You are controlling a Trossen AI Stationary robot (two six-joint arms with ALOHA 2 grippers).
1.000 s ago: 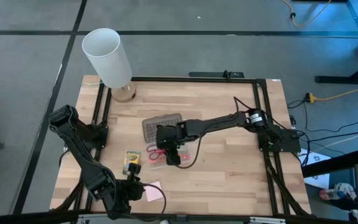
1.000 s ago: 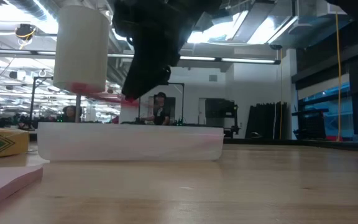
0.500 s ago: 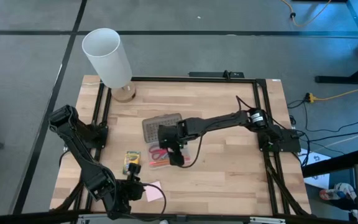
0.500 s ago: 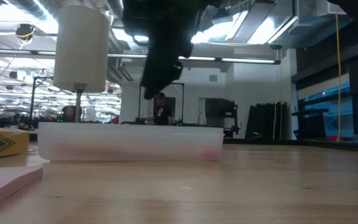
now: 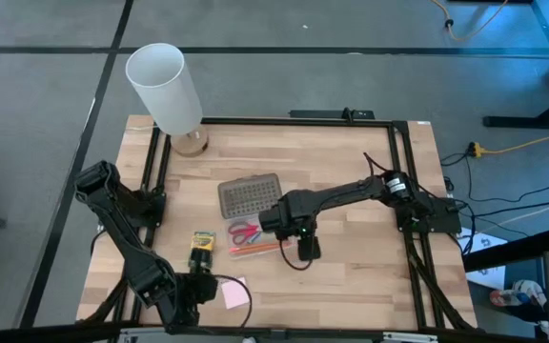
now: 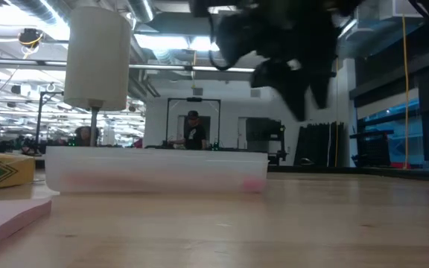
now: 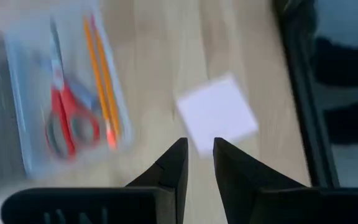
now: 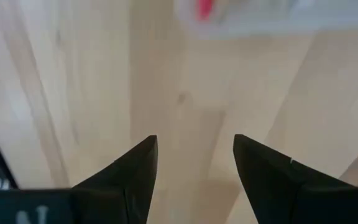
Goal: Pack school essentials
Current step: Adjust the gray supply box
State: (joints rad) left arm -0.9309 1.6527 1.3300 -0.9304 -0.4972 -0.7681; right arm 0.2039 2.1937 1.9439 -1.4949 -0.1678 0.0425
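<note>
School essentials lie partly packed: the clear plastic case (image 5: 248, 240) at mid-table holds one pair of red-handled scissors (image 5: 244, 232) and one orange pencil (image 5: 258, 248), seen in the left wrist view as scissors (image 7: 64, 121) beside two thin orange sticks (image 7: 100, 81), so a second pencil-like item may be there; I cannot tell what it is. Just beyond the case lies its grey dotted lid (image 5: 249, 194). One green-and-yellow crayon box (image 5: 202, 249) rests left of the case, apart from it; its printing cannot be read. One pale pink square sticky-note pad (image 5: 234, 293) sits near the table's front edge.

Right gripper (image 5: 307, 249) hangs just right of the case, above bare wood, its fingers (image 8: 129, 177) about half open with nothing between them. Left gripper (image 5: 201, 286) hovers at the front-left corner, beside the pad, fingers (image 7: 173, 165) nearly closed with only a narrow gap, holding nothing.

A tall white cylinder (image 5: 165, 89) stands at the table's back-left corner. The wooden table (image 5: 351, 276) is bare across its right half and along the back, framed by black rails (image 5: 403, 181) on each side.
</note>
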